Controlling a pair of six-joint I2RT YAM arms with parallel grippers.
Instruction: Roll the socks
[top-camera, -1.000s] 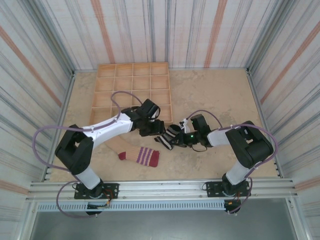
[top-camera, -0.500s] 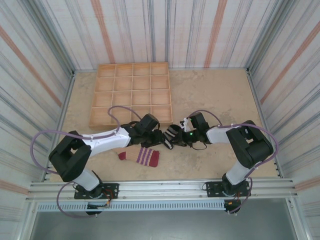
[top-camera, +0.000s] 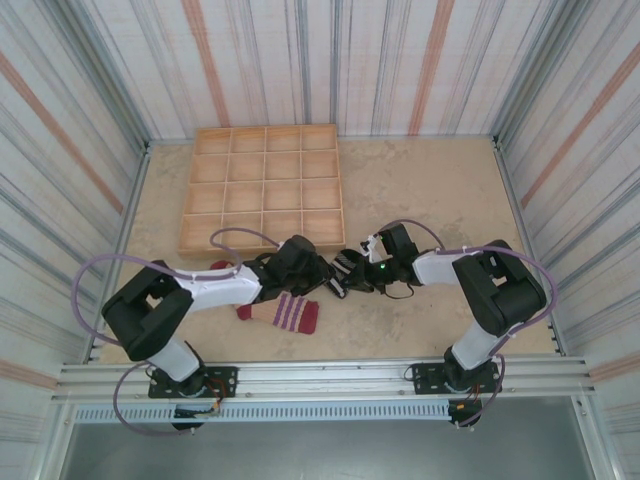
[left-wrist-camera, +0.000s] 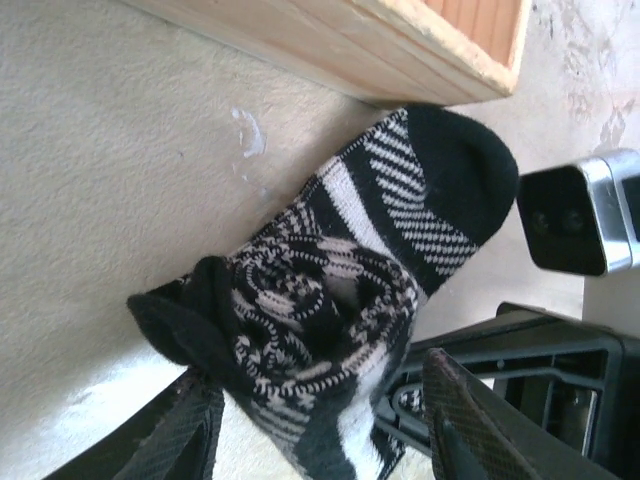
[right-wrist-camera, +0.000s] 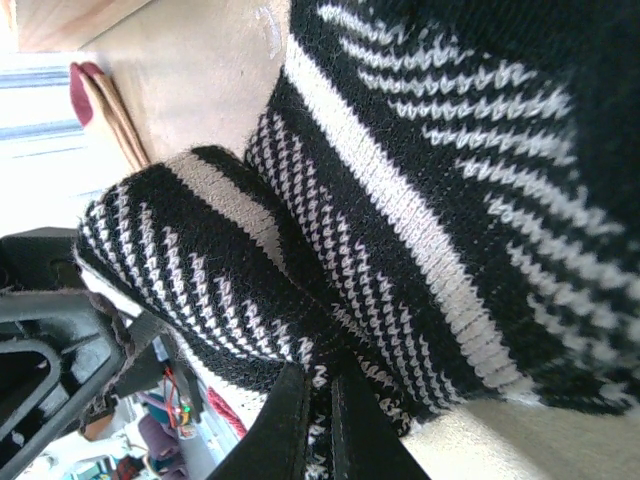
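The black sock (left-wrist-camera: 390, 220) with grey-white stripes lies near the table's middle (top-camera: 345, 268), one end wound into a loose roll. My left gripper (left-wrist-camera: 315, 405) straddles that roll, its fingers (left-wrist-camera: 190, 430) half open at the sides, closing on it. My right gripper (right-wrist-camera: 322, 385) is shut, pinching a fold of the same black sock (right-wrist-camera: 420, 190) from the opposite side. From above, the left gripper (top-camera: 318, 268) and right gripper (top-camera: 354, 276) meet at the sock. The beige sock (top-camera: 283, 312), with purple-white stripes and dark red ends, lies flat, partly under the left arm.
A wooden tray (top-camera: 262, 190) of square compartments stands at the back left; its corner (left-wrist-camera: 400, 50) is close beside the black sock. Striped walls close in the table on three sides. Bare tabletop (top-camera: 430, 190) stretches to the back right.
My left gripper has come down and to the right from the tray's front edge to the black sock, and its jaws have narrowed around the roll. The right gripper has barely moved.
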